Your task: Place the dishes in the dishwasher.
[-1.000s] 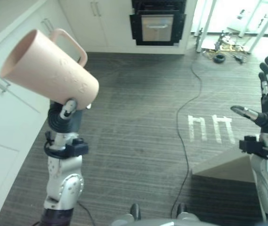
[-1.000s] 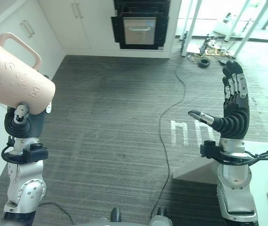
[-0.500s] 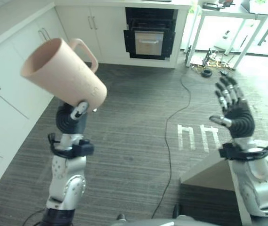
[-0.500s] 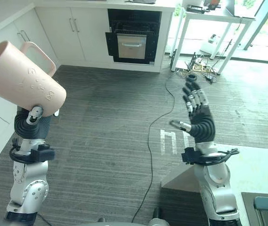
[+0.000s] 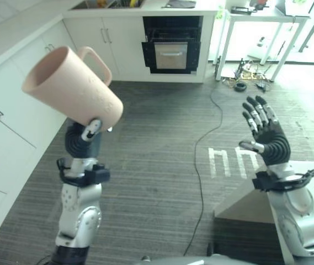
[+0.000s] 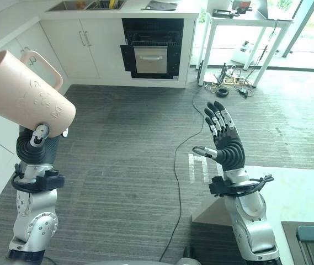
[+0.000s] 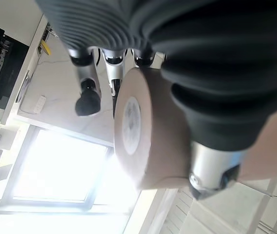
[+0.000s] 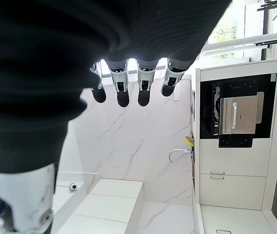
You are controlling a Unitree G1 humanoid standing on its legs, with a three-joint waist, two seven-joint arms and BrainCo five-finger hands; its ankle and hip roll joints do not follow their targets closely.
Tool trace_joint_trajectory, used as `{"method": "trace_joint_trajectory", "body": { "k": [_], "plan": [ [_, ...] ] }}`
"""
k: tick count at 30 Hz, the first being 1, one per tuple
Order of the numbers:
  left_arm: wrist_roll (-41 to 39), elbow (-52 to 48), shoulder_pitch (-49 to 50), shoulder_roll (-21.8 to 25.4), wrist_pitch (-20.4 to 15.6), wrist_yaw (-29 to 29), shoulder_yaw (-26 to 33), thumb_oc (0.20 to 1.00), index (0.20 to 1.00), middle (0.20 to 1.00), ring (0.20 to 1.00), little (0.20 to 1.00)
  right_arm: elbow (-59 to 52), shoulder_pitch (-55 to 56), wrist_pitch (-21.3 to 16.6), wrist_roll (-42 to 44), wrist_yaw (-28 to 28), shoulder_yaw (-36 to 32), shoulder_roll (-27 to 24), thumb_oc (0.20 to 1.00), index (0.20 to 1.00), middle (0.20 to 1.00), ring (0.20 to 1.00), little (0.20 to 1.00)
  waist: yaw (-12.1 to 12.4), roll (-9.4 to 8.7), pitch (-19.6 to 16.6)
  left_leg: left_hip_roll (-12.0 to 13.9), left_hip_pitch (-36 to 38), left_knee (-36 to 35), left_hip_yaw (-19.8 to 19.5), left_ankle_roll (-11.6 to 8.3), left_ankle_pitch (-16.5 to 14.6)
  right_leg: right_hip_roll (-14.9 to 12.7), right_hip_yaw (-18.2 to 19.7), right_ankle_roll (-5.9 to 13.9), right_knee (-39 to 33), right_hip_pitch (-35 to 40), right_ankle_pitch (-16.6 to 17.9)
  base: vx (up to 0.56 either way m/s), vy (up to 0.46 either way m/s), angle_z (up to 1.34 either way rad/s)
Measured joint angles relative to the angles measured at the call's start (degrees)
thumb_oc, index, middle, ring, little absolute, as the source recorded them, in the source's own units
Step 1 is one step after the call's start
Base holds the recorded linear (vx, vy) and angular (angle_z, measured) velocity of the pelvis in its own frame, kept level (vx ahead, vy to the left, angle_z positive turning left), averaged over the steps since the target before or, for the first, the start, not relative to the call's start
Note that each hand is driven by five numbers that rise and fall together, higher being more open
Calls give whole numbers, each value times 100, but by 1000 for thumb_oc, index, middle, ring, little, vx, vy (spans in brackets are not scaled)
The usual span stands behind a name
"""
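left hand (image 5: 83,138) fingers grasp the pink mug (image 5: 71,87) near its base; light, rigid, smooth. right hand (image 5: 267,138) fingers released.

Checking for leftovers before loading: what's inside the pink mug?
The pink mug is tilted in the left robot hand, mouth turned up and to the left, so only part of its inside shows. Its outer wall, handle, open mouth and part of the inner wall show.

Thing: a big mug (image 5: 70,85), held up in the air in the left hand (image 5: 83,138).
Colour: pale pink, matt.
Shape: a wide cylinder with a loop handle (image 5: 96,62) on its side.
Surface: small raised signs on the wall.
Pose: tilted, the open mouth turned up and to the robot's left, the flat bottom (image 7: 132,118) down toward the hand.
Handle: on the upper side, away from the robot.
Grip: fingers (image 7: 87,92) and thumb curl round the lower end.
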Motion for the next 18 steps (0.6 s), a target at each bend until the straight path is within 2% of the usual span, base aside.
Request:
{"method": "trace_joint_trajectory", "body": {
  "k": [18],
  "plan": [
    [-3, 0, 163, -40, -98, 55, 3, 200, 200, 200, 200, 200, 1, 1, 44, -21, 140, 111, -3, 1000, 1000, 1000, 1000, 1000, -3, 13, -126, 36, -3, 0, -13, 0, 0, 43, 52, -19, 0, -13, 18, 7, -8, -1]
  ]
}}
